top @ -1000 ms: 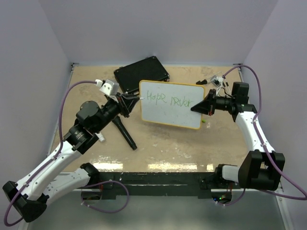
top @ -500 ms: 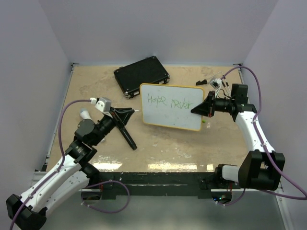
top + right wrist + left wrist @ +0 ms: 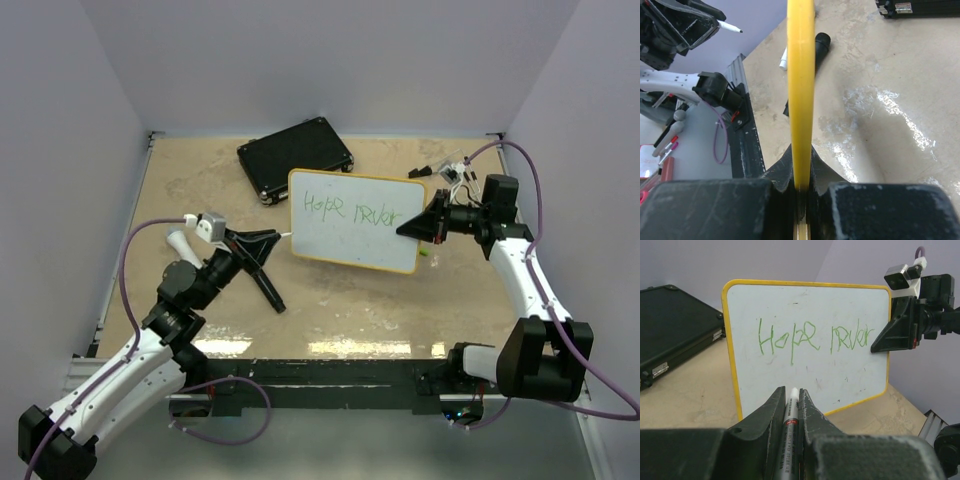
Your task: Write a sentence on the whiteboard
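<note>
The whiteboard [image 3: 350,245], white with a yellow rim, is held tilted above the table by my right gripper [image 3: 412,228], shut on its right edge. In the right wrist view the rim [image 3: 800,75] runs edge-on between the jaws. The sentence [image 3: 350,210] in green reads "Hope IRVer"; it also shows in the left wrist view [image 3: 812,337]. My left gripper [image 3: 272,238] is shut on a silver marker [image 3: 790,415], whose tip points at the board from its left side, a short way off its face.
A black rectangular case [image 3: 296,157] lies at the back left of the table. A black cylindrical object [image 3: 260,280] lies on the table under my left gripper. Small items [image 3: 447,170] sit at the back right corner.
My left arm has moved down beside the board's left edge, marker still held. My right gripper keeps holding the board, which has shifted only slightly.
</note>
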`<move>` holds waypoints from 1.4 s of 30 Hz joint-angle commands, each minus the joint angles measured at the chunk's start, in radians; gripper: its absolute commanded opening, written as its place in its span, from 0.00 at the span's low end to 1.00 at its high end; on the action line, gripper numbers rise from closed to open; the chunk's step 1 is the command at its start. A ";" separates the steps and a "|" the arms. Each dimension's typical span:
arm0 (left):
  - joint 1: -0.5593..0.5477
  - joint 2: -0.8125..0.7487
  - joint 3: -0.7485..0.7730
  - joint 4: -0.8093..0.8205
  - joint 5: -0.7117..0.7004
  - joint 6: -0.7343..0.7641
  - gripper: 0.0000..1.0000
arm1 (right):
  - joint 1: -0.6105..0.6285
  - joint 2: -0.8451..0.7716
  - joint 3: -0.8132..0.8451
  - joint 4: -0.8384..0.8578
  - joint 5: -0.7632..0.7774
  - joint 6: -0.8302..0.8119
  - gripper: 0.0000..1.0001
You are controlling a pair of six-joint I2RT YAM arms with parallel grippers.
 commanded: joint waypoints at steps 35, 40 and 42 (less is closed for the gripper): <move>0.008 -0.115 -0.090 0.147 0.074 -0.063 0.00 | -0.006 -0.111 -0.097 0.354 -0.118 0.279 0.00; 0.008 -0.126 -0.095 0.143 0.046 -0.065 0.00 | -0.008 -0.113 -0.097 0.354 -0.118 0.277 0.00; 0.008 -0.126 -0.094 0.140 0.046 -0.066 0.00 | -0.006 -0.116 -0.100 0.354 -0.118 0.276 0.00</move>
